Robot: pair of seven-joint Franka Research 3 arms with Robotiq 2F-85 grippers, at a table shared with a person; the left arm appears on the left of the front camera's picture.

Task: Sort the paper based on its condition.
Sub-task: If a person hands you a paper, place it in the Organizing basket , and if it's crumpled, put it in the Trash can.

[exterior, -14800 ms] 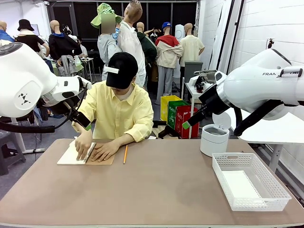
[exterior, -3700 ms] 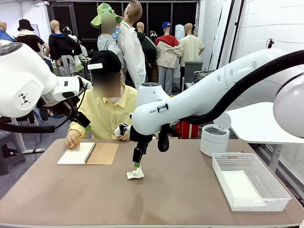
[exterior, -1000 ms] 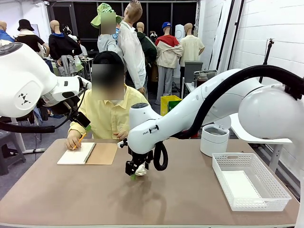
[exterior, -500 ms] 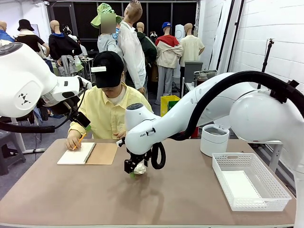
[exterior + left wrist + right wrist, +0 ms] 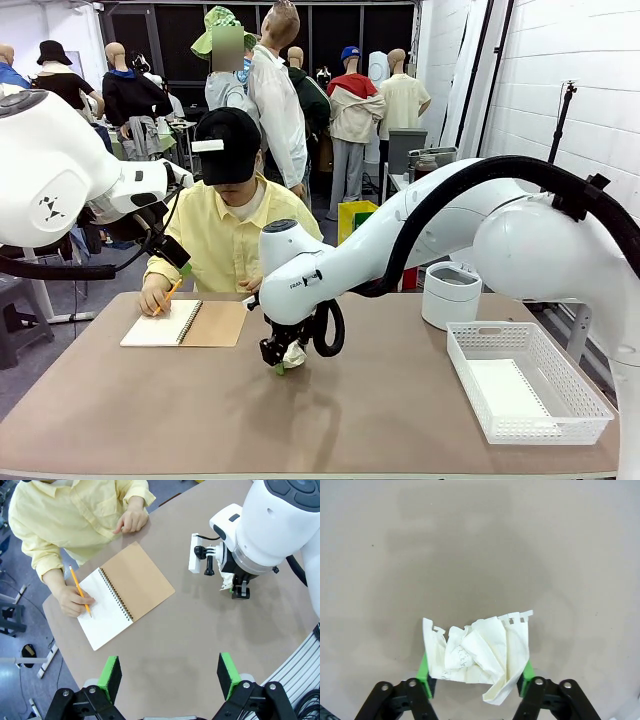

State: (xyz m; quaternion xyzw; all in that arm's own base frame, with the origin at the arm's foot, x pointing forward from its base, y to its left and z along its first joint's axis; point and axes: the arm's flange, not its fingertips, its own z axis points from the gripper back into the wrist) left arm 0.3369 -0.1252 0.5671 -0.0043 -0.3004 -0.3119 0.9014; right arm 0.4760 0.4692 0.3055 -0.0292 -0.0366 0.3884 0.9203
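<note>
The crumpled paper (image 5: 477, 655) lies on the brown table (image 5: 400, 420) near the middle, a little toward the person's side, and the right gripper (image 5: 476, 680) is down over it with one green pad on each side of the wad. In the right wrist view the paper sits squarely between the fingers (image 5: 425, 676), its wider span running from one pad to the other, and both pads look to be touching or just beside its outer folds; the jaws stand partly apart around it, and I cannot tell whether they have any real hold on it. In the front view the same gripper (image 5: 279, 361) hangs low at the table with a white scrap of paper (image 5: 295, 354) showing beside it. The left gripper (image 5: 170, 676) hovers high above the left side of the table, fingers spread wide and empty, well apart from the wad, so the right arm is clearly the nearer one. The notebook (image 5: 122, 595) and the person's writing hand (image 5: 73, 600) lie off to one side, apart from the paper. The white basket (image 5: 525, 392) and the round white bin (image 5: 451, 294) stand toward the robot's right, with bare table between them and the paper, so a lift and carry that way looks unobstructed.
</note>
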